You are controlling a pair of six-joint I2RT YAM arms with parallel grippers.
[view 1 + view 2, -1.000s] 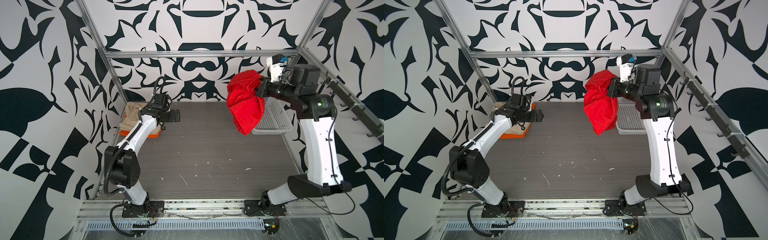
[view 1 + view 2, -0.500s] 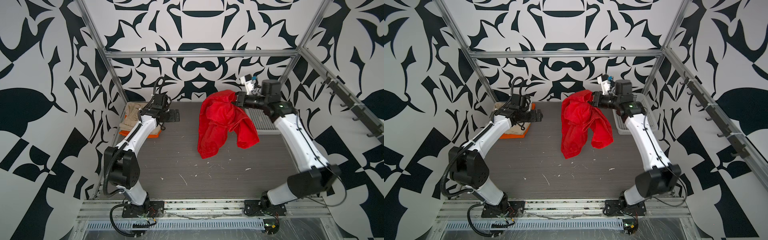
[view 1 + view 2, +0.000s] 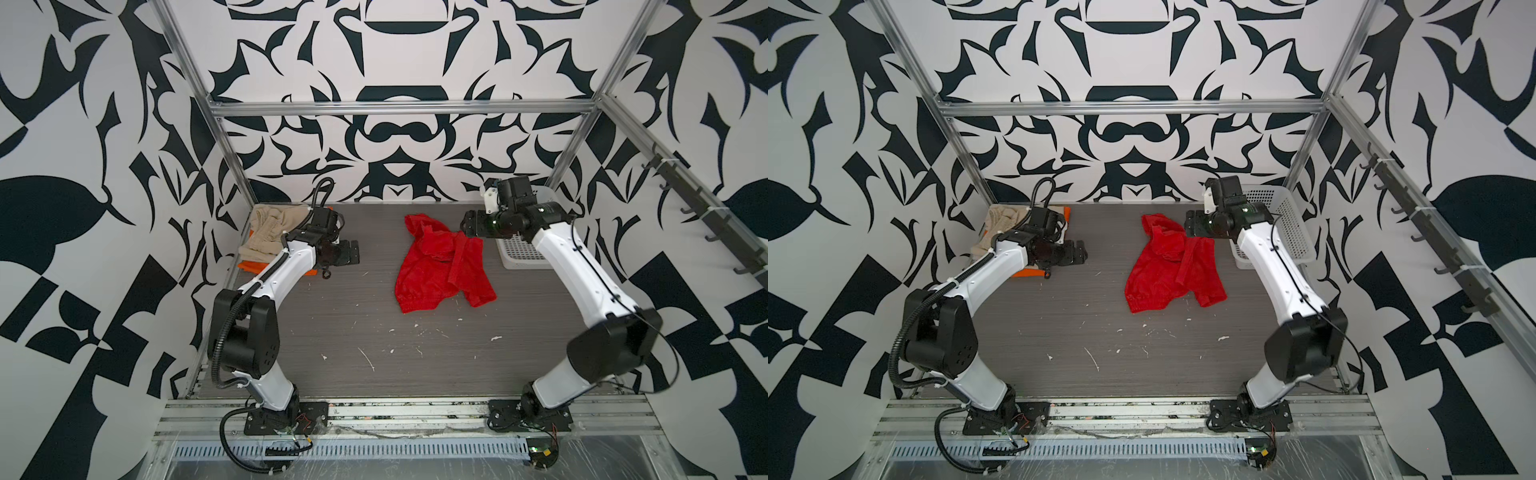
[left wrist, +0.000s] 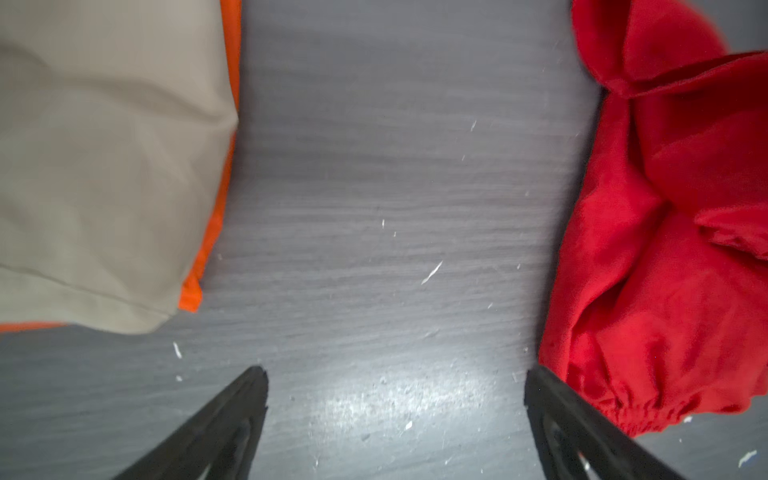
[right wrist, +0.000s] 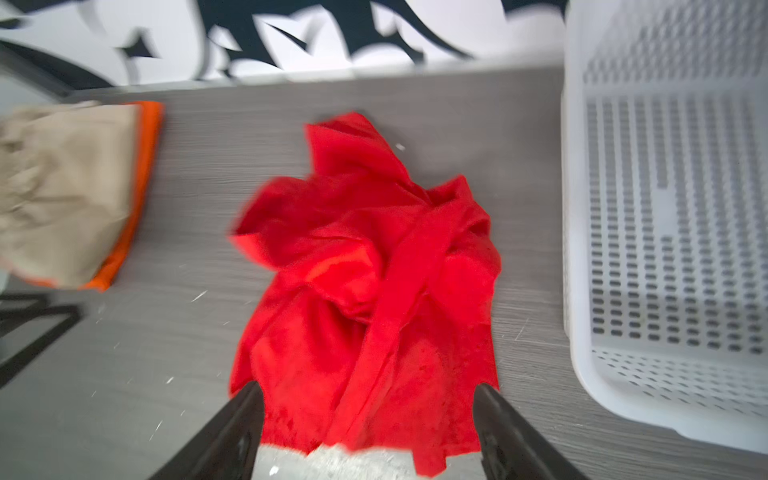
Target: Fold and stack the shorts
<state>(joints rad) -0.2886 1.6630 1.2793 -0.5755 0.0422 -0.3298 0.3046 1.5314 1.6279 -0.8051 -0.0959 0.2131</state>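
The right claw point(image 5: 368, 388) stands open, with its jaws wide apart and nothing between them. It hangs well above the table, near the back right edge of the red shorts point(image 3: 436, 266). One second ago this claw held the red shorts high in the air beside the white basket point(image 3: 519, 253). Now it has let them go, and they lie in a crumpled heap on the middle of the surface point(image 3: 374, 332), with one strip of cloth twisted over the rest. The basket stands just beside them, at the back right corner.

Farther out, the left claw point(image 4: 395, 370) is open too and holds nothing. It hovers over bare surface between the red shorts and the stack at the back left corner. There the beige shorts point(image 3: 266, 232) lie on top of the orange shorts point(image 3: 246, 266).

Two pairs therefore seem finished, and the last pair is now put down for work. It will probably need to be spread flat before any fold.
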